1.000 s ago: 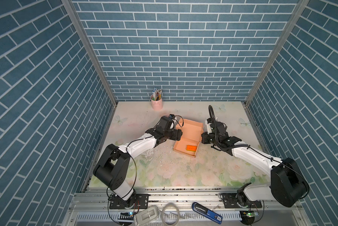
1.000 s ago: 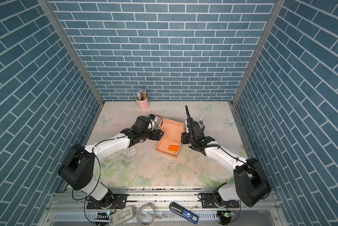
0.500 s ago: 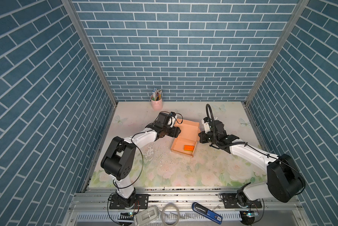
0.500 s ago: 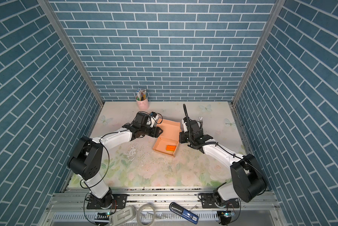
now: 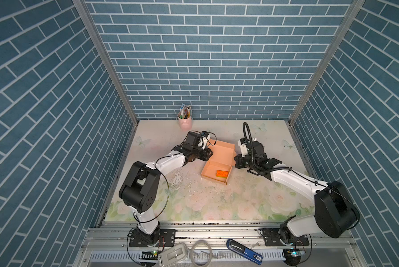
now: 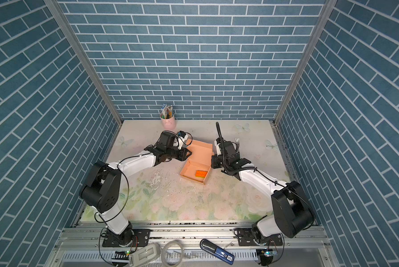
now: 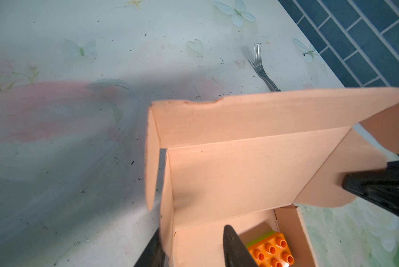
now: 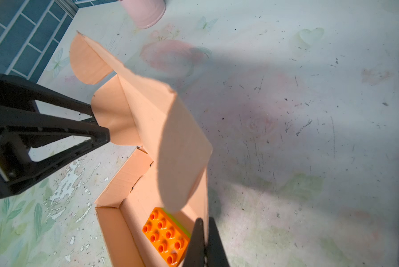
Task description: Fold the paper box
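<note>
Left gripper (image 7: pixel 192 233): jaws parted, astride one side flap of the paper box's lid. One finger (image 7: pixel 153 252) is outside, close against the flap, and the other is on the lid's inner side, clear of the flap. Right gripper (image 8: pixel 204 223): jaws closed, tips meeting at the lid's opposite side flap; whether cardboard lies between them cannot be told. In both top views the paper box (image 5: pixel 220 157) sits near frame centre, between the two grippers. Its tray opens upward and its lid is tilted up behind, with rounded side flaps spread. An orange studded brick (image 8: pixel 165 235) lies in the tray. On the floral table (image 5: pixel 217 203), a fork (image 7: pixel 261 67) lies upper right of the box, and a pink pencil cup (image 5: pixel 185 122) stands by the back wall, upper left of the box.
</note>
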Tool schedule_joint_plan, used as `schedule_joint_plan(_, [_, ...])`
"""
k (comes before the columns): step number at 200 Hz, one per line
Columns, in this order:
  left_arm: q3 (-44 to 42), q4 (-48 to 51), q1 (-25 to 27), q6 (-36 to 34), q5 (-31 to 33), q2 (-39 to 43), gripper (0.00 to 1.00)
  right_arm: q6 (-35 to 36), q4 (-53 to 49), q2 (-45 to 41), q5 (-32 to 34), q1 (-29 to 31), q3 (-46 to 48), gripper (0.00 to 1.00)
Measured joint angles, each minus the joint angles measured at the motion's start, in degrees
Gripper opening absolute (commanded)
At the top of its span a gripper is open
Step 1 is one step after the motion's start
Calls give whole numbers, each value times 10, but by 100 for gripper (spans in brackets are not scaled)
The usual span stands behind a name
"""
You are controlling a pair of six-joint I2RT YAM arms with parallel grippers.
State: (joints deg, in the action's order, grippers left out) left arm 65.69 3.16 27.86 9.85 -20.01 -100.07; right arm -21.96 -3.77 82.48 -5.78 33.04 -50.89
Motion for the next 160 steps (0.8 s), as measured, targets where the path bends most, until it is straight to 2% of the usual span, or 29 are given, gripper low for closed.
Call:
schedule_joint_plan(74, [-1, -17, 0, 13, 50, 1, 11, 0, 5, 0, -1, 0, -1, 0])
schedule_joint_plan(98, [-9, -23, 0, 14, 57, 11, 11, 0, 8, 0, -1, 0, -1, 0])
schedule_joint_plan(115, [-21, -31, 0, 15, 56, 23, 18, 0, 9, 1, -3, 0, -1, 0])
schedule_joint_plan(128, [-29, -35, 0, 17, 54, 32, 34, 0, 12, 3, -4, 0, -1, 0])
schedule_joint_plan(151, [-30, -35, 0, 9, 58, 35, 46, 0, 13, 5, -7, 0, -1, 0])
schedule_joint_plan(160, [-30, -32, 0, 3, 61, 35, 48, 2, 13, 5, -8, 0, -1, 0])
